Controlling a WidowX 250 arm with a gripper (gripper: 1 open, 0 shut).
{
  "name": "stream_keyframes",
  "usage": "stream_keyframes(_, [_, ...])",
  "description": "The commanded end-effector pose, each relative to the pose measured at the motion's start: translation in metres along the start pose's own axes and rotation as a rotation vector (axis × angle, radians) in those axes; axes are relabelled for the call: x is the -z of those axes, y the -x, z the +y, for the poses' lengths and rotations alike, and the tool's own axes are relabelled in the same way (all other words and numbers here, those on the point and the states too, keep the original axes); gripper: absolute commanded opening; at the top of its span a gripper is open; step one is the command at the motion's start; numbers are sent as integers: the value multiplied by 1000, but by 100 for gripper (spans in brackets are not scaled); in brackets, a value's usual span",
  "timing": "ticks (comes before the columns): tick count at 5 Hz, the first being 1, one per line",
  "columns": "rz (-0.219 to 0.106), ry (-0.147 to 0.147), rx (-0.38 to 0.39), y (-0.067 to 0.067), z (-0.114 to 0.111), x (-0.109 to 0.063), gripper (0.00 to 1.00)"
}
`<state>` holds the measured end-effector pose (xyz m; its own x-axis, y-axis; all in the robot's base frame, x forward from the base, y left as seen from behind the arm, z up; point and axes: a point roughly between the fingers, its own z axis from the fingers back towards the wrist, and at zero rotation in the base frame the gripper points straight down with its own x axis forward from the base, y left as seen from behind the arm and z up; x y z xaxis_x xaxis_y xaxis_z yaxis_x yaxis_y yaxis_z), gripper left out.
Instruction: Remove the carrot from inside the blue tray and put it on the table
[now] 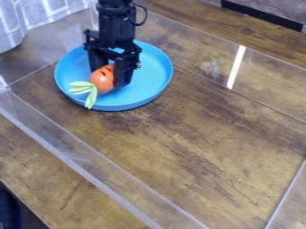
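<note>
arm: a black robot arm is coming down from the top of the picture and pointing straight down over the blue tray [153, 82].
gripper: the gripper [110, 79] is sitting low inside the tray, on its left half.
gripper state: the fingers are squeezing in tight, and they are pinching the carrot [103, 80] between them.
carrot: the small orange-red carrot is sitting right at the gripper's tips, with its round body poking out on the left side of the fingers.
leaves: the pale yellow-green leaves [82, 90] are sticking out down and to the left, reaching over the tray's rim.
carrot and tray: the carrot is showing over the left part of the tray; i cannot tell if it is touching the tray floor or hanging just above it.
tray: the round blue tray is lying flat near the upper left of the table [203, 152].
table: the dark brown wood table is shining under a clear sheet, with a bright white streak [237, 67] glowing to the right of the tray.
corner: something grey [10, 27] is peeking in at the top left corner, too cut off to tell what it is.
</note>
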<state>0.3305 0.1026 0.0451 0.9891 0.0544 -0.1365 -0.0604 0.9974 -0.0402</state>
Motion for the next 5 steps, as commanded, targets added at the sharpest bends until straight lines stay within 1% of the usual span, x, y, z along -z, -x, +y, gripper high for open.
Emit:
stream_keyframes(1, [-117, -19, -16, -6, 8, -40, 0])
stream_keyframes(5, [-104, 9, -25, -8, 9, -35, 0])
